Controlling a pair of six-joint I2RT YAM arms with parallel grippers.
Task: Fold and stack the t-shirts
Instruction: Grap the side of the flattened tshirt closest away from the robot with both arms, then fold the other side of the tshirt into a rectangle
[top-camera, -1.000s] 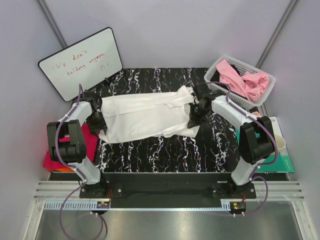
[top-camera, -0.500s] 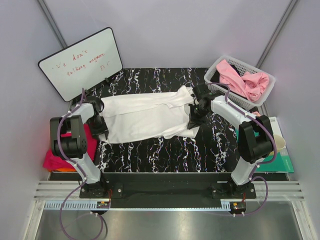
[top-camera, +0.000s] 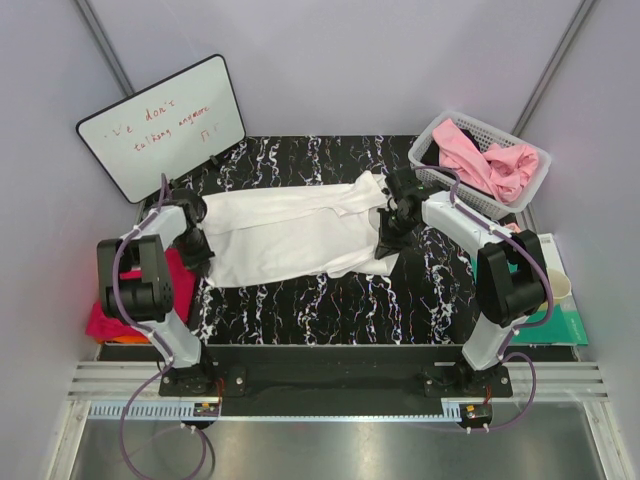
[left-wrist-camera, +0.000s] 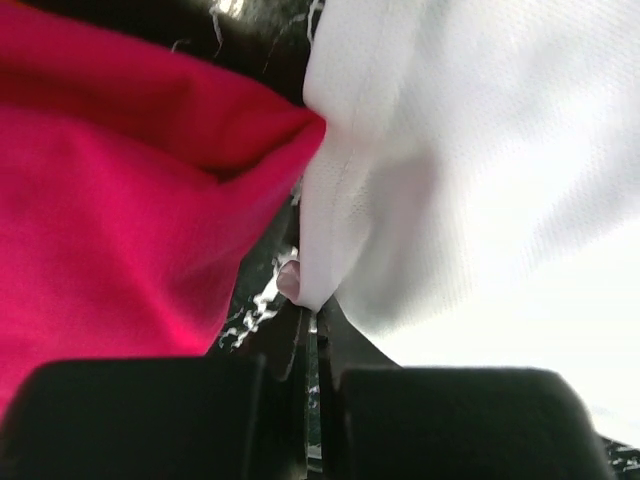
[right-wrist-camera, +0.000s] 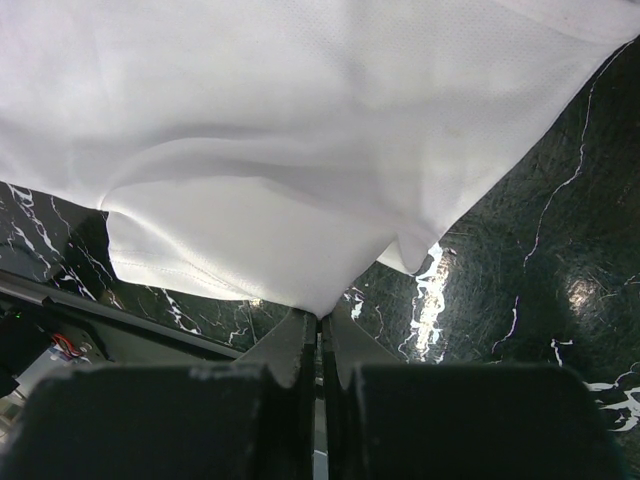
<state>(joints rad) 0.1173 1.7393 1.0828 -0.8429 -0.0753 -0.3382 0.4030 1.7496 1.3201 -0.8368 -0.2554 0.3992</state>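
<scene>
Both arms pinch the white soft-cloth t-shirt (top-camera: 290, 235), stretched sideways across the middle of the black marble-patterned table top (top-camera: 330, 300). I judge the holds thin. The left gripper (left-wrist-camera: 310, 318) is clamped on a mere hem corner and the right gripper (right-wrist-camera: 320, 322) on a point of edge, so an uneven pull could slip either and skew the fold. The magenta-red cloth shirt (left-wrist-camera: 120, 200), just beside the left hem, might drag along. The white cloth looks creased, bunched toward its right end.
</scene>
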